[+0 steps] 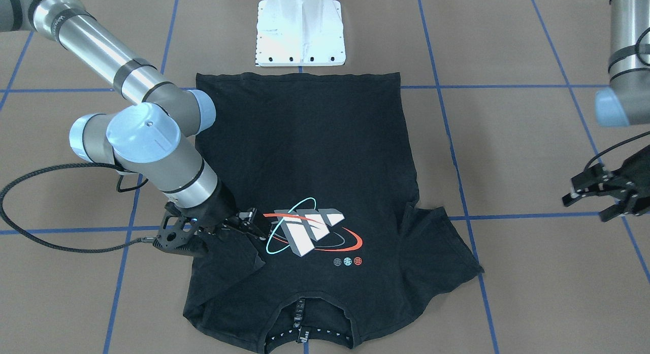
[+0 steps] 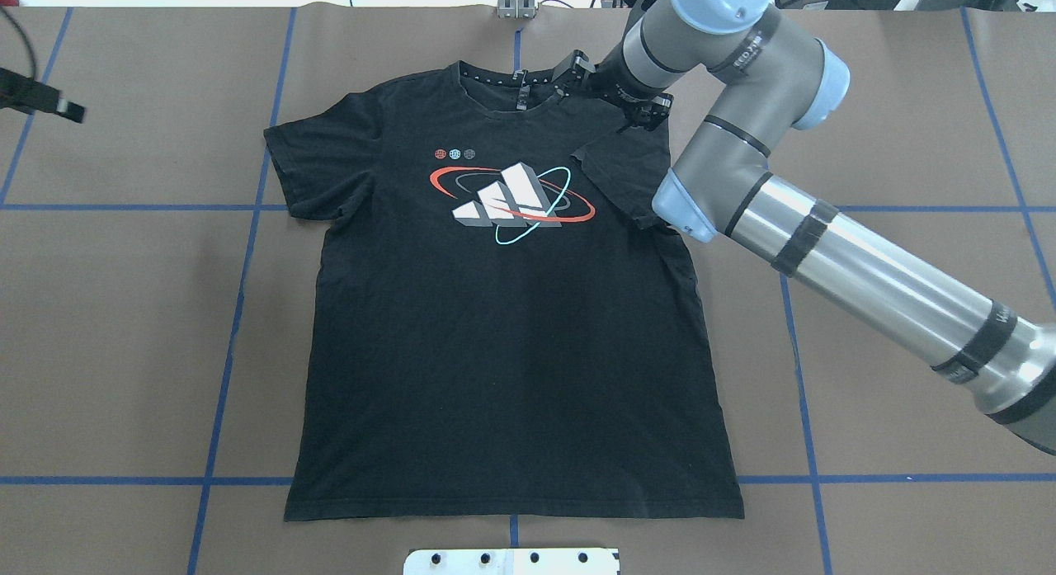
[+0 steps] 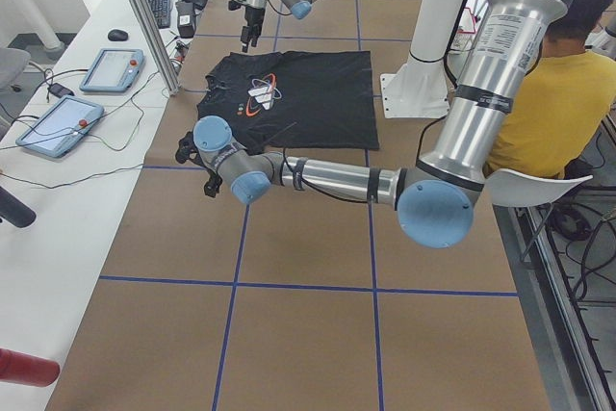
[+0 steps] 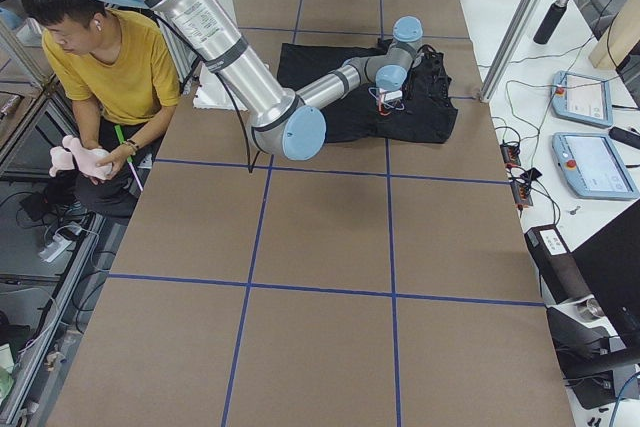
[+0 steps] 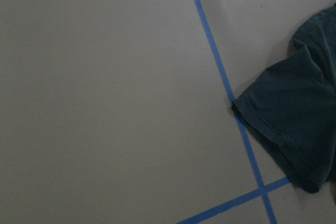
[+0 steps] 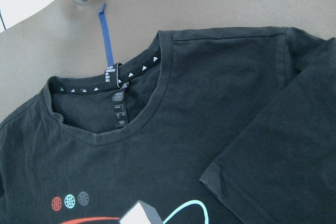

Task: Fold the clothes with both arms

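One black short-sleeved T-shirt [image 2: 495,336], soft matte knit, lies front-up on the flat brown paper-covered table [image 2: 124,311], hem toward the ribbed white pedestal base [image 1: 300,34], collar at the far edge. Thin blue tape lines [image 2: 239,311] cross the paper in a grid. The chest carries one orbit logo [image 2: 511,195] of red and teal ellipses around three slanted white-grey bars, and beside it three small round dots [image 2: 454,154]: red, teal, grey. Two sleeves: the left sleeve [image 2: 305,162] is spread flat, while the right sleeve [image 2: 619,171] is turned inward over the chest, its hemmed edge a straight diagonal. Two silver-grey tubular arms with light blue caps. The right arm [image 2: 866,270] reaches across the shirt, and its black right gripper [image 1: 249,223] hovers over the folded sleeve by the shoulder; it is wide open and pinches no cloth. The left arm [image 3: 337,180] is stretched well clear of the shirt, and the black left gripper [image 1: 589,201] hangs over bare paper, jaws apart, holding nothing.
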Controlling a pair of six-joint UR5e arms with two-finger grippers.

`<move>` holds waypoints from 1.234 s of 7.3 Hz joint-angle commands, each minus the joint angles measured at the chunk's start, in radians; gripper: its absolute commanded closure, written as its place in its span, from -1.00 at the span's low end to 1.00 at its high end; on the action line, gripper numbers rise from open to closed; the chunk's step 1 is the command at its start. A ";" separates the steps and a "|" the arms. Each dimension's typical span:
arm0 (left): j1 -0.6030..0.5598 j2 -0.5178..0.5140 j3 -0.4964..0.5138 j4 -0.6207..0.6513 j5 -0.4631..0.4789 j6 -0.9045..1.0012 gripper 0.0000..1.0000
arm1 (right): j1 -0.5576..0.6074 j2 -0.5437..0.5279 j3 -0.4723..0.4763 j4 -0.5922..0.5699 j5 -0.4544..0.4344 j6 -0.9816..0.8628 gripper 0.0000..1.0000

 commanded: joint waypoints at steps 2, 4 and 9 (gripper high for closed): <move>0.123 -0.241 0.250 -0.021 0.102 -0.061 -0.96 | -0.003 -0.310 0.381 -0.001 0.025 0.003 -1.00; 0.138 -0.271 0.375 -0.157 0.118 -0.062 -0.78 | -0.010 -0.387 0.475 -0.001 0.025 0.021 -1.00; 0.204 -0.288 0.454 -0.255 0.198 -0.085 -0.18 | -0.017 -0.421 0.484 0.000 0.023 0.021 -1.00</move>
